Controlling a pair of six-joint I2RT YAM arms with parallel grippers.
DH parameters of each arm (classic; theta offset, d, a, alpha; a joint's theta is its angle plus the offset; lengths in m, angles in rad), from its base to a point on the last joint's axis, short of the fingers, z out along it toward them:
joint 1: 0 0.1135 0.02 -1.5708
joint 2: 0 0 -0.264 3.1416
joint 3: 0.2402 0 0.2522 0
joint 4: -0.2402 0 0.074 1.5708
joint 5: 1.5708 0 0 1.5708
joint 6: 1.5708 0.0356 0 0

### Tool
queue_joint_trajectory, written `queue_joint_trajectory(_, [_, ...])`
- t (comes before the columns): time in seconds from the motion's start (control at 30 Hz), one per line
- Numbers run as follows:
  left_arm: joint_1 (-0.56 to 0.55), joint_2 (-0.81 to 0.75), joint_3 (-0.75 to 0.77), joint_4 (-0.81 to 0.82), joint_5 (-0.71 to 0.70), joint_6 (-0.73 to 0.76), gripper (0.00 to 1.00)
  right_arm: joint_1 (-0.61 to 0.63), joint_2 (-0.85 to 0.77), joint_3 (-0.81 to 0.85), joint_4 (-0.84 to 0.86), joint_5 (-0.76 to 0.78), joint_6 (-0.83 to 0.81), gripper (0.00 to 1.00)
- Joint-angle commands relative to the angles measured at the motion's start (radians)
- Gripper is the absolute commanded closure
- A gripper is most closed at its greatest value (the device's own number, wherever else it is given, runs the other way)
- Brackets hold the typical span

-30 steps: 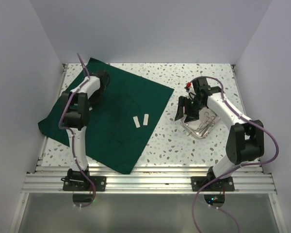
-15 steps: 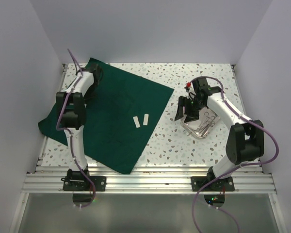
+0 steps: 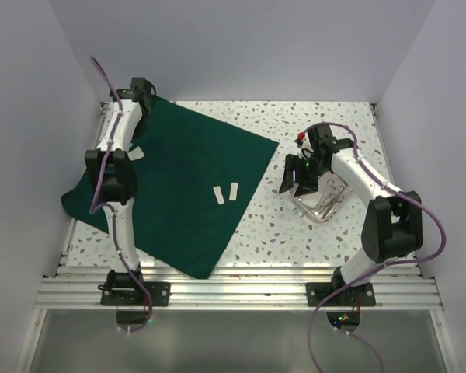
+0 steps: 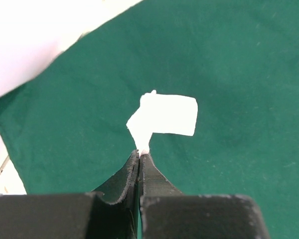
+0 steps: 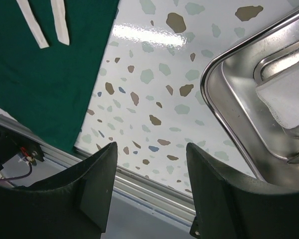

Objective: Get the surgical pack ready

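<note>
The dark green cloth (image 3: 190, 186) lies spread flat on the left half of the table. Two white strips (image 3: 226, 193) lie on it near its right edge and also show in the right wrist view (image 5: 45, 22). My left gripper (image 4: 139, 152) is shut on a small white piece (image 4: 164, 115) and holds it above the cloth. The piece also shows in the top view (image 3: 137, 154) beside the raised left arm. My right gripper (image 3: 291, 177) is open and empty just left of the steel tray (image 3: 304, 203). The tray holds steel instruments (image 3: 334, 193).
The tray's rim (image 5: 214, 107) lies right of my right fingers, with a white gauze-like piece (image 5: 289, 99) inside. The aluminium rail (image 3: 233, 291) runs along the table's near edge. Walls close in at the left, back and right. The cloth overhangs the left edge.
The left arm has swung from over the cloth up toward the far left corner, and the white piece now shows beside it. The right arm has not moved.
</note>
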Motion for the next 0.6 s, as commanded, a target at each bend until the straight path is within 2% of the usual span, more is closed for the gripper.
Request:
queue_joint_trajectory(0.0, [0.007, 0.054, 0.035, -0.037, 0.018, -0.008, 1.0, 0.006, 0.013, 0.022, 0.009, -0.022, -0.016, 0.39])
queue_joint_trajectory(0.53, [0.012, 0.064, -0.019, -0.05, -0.001, -0.084, 1.0, 0.006, 0.024, 0.019, 0.015, -0.027, -0.016, 0.39])
queue_joint_trajectory(0.57, [0.037, 0.071, -0.021, -0.049, 0.007, -0.09, 1.0, 0.006, 0.025, 0.019, 0.015, -0.027, -0.018, 0.39])
